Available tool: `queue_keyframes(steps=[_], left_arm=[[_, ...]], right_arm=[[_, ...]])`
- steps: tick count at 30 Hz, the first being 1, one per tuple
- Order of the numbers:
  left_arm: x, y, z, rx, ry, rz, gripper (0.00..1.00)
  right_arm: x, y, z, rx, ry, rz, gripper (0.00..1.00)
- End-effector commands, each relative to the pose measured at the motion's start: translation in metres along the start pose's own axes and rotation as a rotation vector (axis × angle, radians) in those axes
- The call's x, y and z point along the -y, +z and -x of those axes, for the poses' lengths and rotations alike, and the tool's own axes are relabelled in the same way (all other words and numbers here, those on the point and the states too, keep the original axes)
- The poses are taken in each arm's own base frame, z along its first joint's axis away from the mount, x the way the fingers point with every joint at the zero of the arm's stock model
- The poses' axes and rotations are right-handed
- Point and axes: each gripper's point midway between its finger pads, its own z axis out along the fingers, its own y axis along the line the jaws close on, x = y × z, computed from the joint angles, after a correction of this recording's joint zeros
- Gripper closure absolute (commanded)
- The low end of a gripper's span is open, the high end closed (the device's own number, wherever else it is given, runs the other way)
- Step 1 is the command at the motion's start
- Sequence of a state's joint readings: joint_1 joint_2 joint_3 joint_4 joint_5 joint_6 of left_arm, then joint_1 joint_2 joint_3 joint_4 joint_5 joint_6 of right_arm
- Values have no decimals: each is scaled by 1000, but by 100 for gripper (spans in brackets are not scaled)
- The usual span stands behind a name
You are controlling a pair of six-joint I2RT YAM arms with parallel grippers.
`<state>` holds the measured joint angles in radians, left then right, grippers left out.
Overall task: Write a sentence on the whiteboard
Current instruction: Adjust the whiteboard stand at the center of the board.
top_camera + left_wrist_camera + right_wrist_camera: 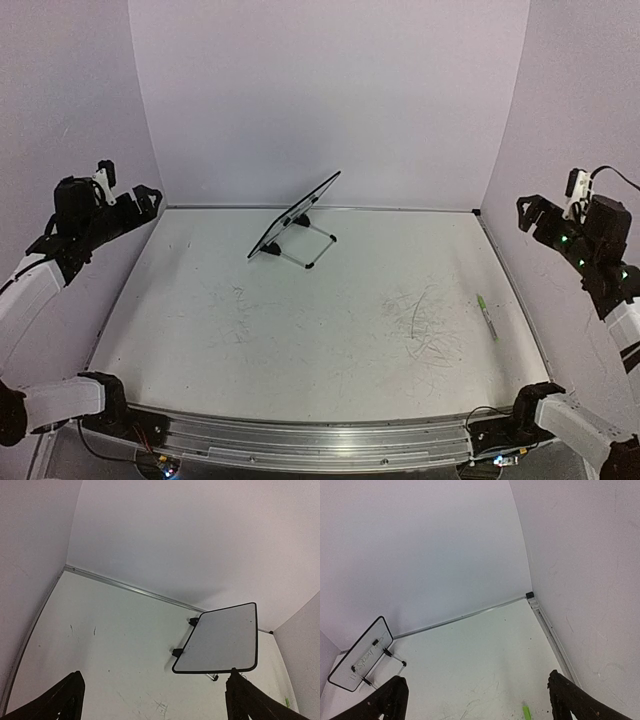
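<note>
Top view first. The whiteboard [296, 213] stands propped on its wire stand [310, 243] at the far side of the table [300, 330], left of centre. Its long edge runs diagonally from near-left to far-right. The green marker [486, 317] lies flat near the right edge, its long axis running roughly near to far. The left gripper [140, 200] and right gripper [530, 212] hang high at their own sides, well apart from everything. The right one is clearly the nearer to the marker.

Over to the left wrist. My left jaws are spread wide with nothing between them. The board's face looks towards this camera, ahead and to the right, and I can make out no writing on it.

Now the right wrist. These jaws are wide apart too and carry nothing. The marker's green tip shows just ahead and below, between the fingers [390, 700] and a little right of middle. The board sits far off to the left, stand side showing, with faint marks I can't read.

My call: the right arm drops straight down and forward for the marker.
</note>
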<state>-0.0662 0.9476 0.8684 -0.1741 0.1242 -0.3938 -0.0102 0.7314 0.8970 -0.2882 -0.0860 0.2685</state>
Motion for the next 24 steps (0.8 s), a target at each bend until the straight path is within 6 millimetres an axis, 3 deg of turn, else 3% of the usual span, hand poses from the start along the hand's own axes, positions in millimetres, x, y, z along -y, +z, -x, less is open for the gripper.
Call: queue_keyframes(steps=[1, 7, 12, 17, 24], left_arm=[[15, -1, -4, -51, -1, -77, 1], [3, 24, -38, -177, -30, -60, 0], [-6, 58, -75, -344, -91, -53, 1], [-10, 96, -107, -484, -172, -74, 9], [-5, 163, -128, -607, -263, -131, 18]], right_arm=[[0, 8, -10, -49, 19, -3, 2], [-17, 31, -47, -173, 39, 124, 2], [-30, 53, -89, -305, 74, 220, 2], [-55, 58, -117, -364, 70, 288, 2], [-96, 61, -152, -437, 64, 359, 2]])
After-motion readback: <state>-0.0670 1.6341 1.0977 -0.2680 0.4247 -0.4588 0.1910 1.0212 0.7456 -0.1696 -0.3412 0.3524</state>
